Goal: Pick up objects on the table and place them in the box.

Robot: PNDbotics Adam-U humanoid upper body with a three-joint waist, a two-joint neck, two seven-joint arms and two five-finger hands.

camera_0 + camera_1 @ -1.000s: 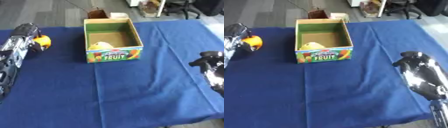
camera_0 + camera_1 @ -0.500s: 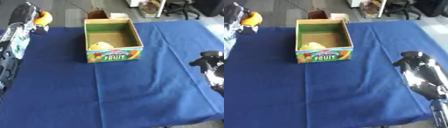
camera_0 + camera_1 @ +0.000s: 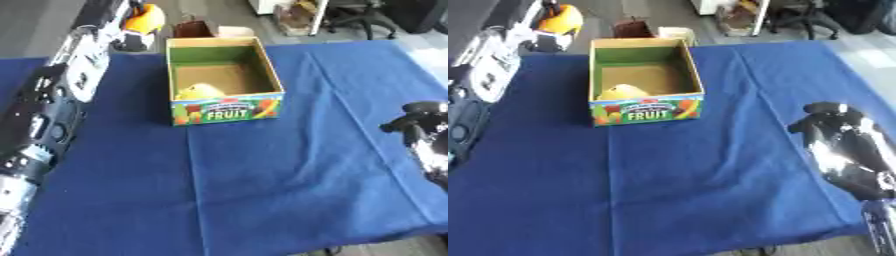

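Note:
An open cardboard fruit box with a green inside stands at the back middle of the blue table. A yellow fruit lies in its front left corner. My left hand is raised at the upper left, just left of the box's far corner, shut on an orange fruit. My right hand rests at the right edge of the table, fingers curled, holding nothing.
A blue cloth covers the table, creased to the right of the box. Behind the table stand a small brown box, a shelf and office chairs on a grey floor.
My left arm has lifted the orange fruit from the table's left side up and to the right, toward the box's far left corner. The right hand has stayed put.

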